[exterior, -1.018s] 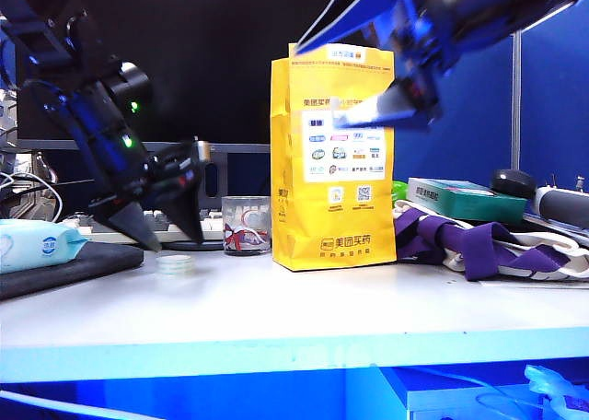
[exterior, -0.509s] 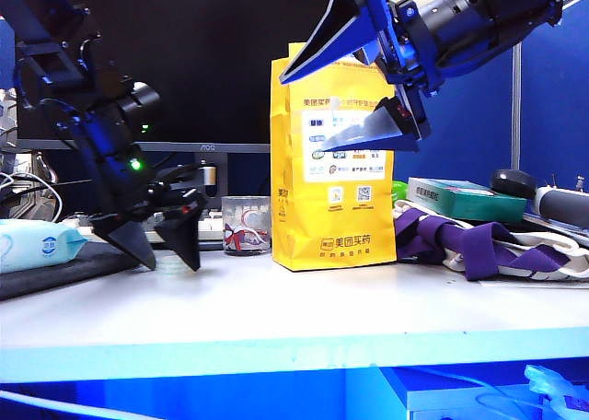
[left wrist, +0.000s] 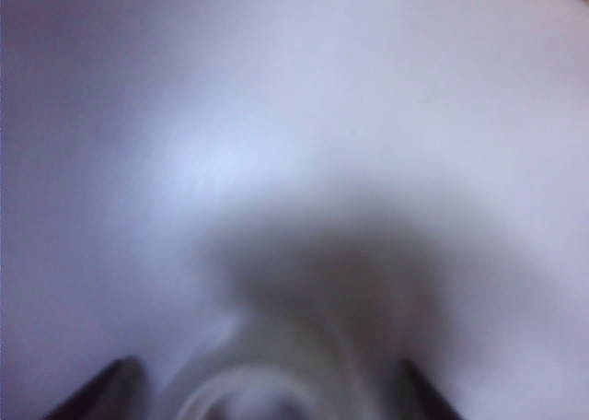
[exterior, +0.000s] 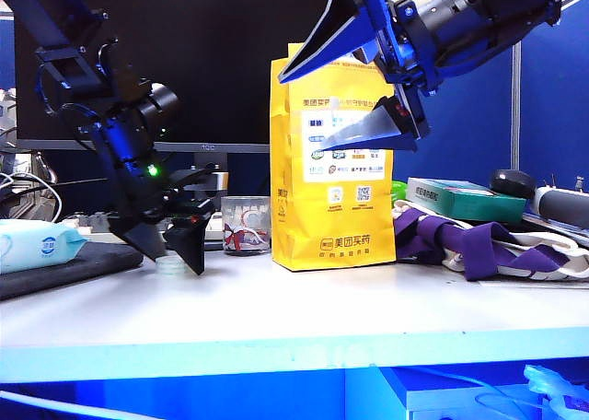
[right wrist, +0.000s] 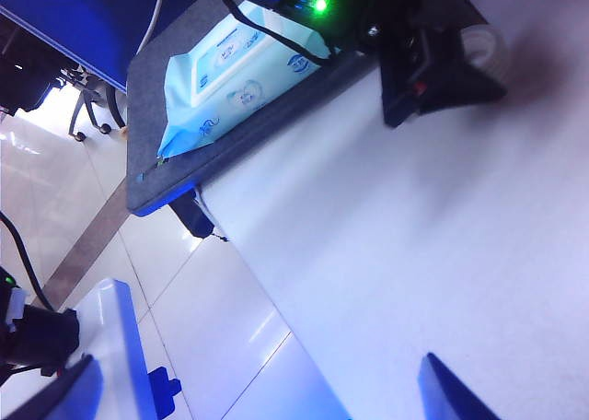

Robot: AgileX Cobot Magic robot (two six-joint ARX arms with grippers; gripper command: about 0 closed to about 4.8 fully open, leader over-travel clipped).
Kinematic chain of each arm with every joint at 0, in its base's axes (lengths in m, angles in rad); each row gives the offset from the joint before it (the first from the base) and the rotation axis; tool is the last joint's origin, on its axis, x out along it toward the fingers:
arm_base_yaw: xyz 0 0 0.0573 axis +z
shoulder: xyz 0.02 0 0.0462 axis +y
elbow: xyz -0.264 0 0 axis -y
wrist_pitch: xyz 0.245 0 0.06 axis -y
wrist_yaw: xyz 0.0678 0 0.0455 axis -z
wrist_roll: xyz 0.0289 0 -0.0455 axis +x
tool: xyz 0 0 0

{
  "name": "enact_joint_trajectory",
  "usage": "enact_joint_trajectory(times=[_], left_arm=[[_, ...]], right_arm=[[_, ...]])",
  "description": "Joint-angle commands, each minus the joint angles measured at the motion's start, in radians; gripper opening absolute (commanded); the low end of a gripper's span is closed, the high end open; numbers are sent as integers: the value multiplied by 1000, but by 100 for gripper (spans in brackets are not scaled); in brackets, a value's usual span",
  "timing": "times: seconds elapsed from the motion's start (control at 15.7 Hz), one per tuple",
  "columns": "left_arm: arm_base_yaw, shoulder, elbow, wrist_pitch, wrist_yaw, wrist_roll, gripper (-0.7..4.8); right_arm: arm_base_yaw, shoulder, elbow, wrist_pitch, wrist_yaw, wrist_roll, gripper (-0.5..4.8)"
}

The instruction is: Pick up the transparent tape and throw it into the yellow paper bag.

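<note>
One flat, translucent tape (exterior: 171,264) roll is seen lying on the white bench (exterior: 294,309), straddled by the left gripper (exterior: 175,259) with its fingers spread and not yet clenched. One tall yellow paper bag (exterior: 333,162), its contents unseen, is flanked by one glass cup (exterior: 246,225) holding red-and-white items. The right gripper (exterior: 345,102) is held high beside the bag, fingers released.

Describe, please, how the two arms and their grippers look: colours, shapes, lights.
Both arms are black with a glossy blue sheen. The left gripper, near the table on the left, has two dark, pointed, wedge-shaped fingers, and a small green light glows on the arm above it. The right gripper, up by the yellow paper bag, has long triangular fingers, blue-tinted, on a thick black cylindrical wrist.
</note>
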Motion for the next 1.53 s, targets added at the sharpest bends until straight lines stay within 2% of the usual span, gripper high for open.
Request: enact_joint_trajectory(times=[0.06,0.32,0.51,0.7,0.95,1.14,1.27,1.34,1.4,1.53], left_arm=[[0,8,18,-87,-49,9,269],[-2,7,82,-133,-46,33,268],[-2,6,225,-245,-43,41,265],[-2,-43,396,-368,81,41,245],[-12,-214,489,-375,119,42,246],[-12,-335,506,-352,266,41,246],[-12,-400,506,-267,461,44,246],[-12,-406,506,-230,516,42,246],[-12,-406,509,-188,555,32,246],[-14,-392,507,-145,566,33,246]], right_arm=[[1,-2,3,17,-2,-6,473],[1,-2,3,25,6,-6,473],[1,-2,3,45,24,-14,473],[0,-2,27,90,23,-13,473],[0,-3,183,59,25,-13,473],[-1,-3,316,16,55,-15,473],[-11,-3,436,-64,117,-70,473],[-14,-3,468,-104,146,-96,473],[-18,-3,516,-175,191,-147,473],[-21,-11,584,-294,285,-220,473]])
